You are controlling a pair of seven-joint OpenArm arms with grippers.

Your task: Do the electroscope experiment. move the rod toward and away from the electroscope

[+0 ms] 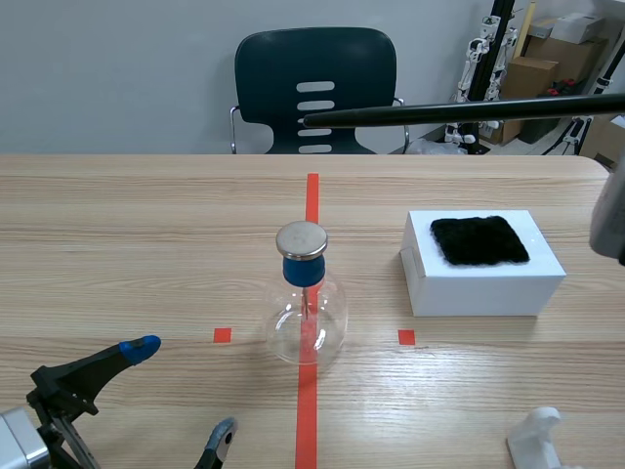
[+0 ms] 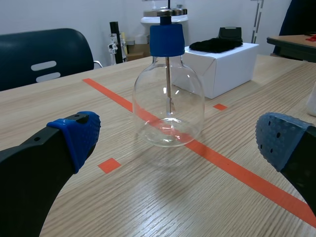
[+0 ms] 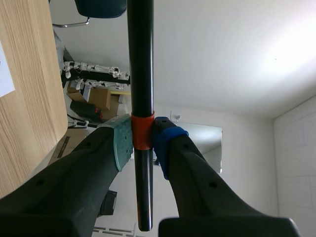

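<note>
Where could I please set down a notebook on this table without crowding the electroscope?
The table's left half, beyond the left gripper, is bare; so is the far strip behind the electroscope and white box. It is tighter between those two and along the near edge.

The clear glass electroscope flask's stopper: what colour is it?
Blue. The round plastic stopper atop the clear glass flask shows best in the left wrist view.

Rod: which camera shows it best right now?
The right wrist view: the rod runs close up, with the right gripper clamping its orange band. The scene view shows most of its length, raised above the table. The left wrist view lacks it.
</note>
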